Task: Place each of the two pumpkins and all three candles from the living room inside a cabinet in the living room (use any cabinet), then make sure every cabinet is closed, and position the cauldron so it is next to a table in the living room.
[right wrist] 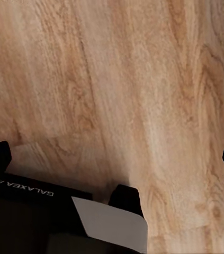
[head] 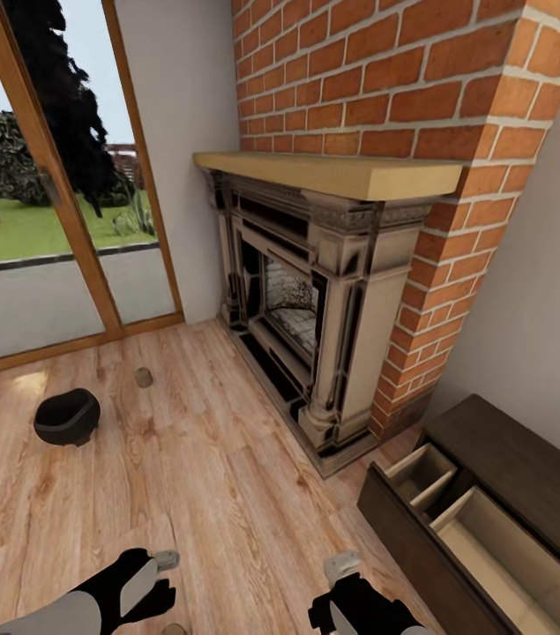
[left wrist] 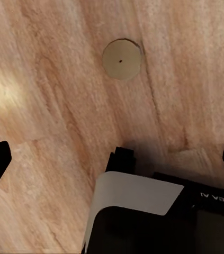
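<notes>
Both jaws spread, empty, over floor [right wrist: 117, 79]; cauldron [head: 67, 416] upright, likely rigid, fairly light, smooth, best taken by rim; candle [left wrist: 122, 59] nearby; cabinet [head: 526, 467] drawers open.

Light source: daylight through the tall wood-framed glass door [head: 59, 203], bright and even.
Glare: pale sunlit patch on the light wooden plank floor [head: 227, 459] just inside that door.
Shadows: soft, under the small matte black round cauldron [head: 67, 416].
Distortion: wide-angle lean in the red brick chimney [head: 385, 79].
Sharpness: slightly soft renders; wrist-view floor grain smeared.
</notes>
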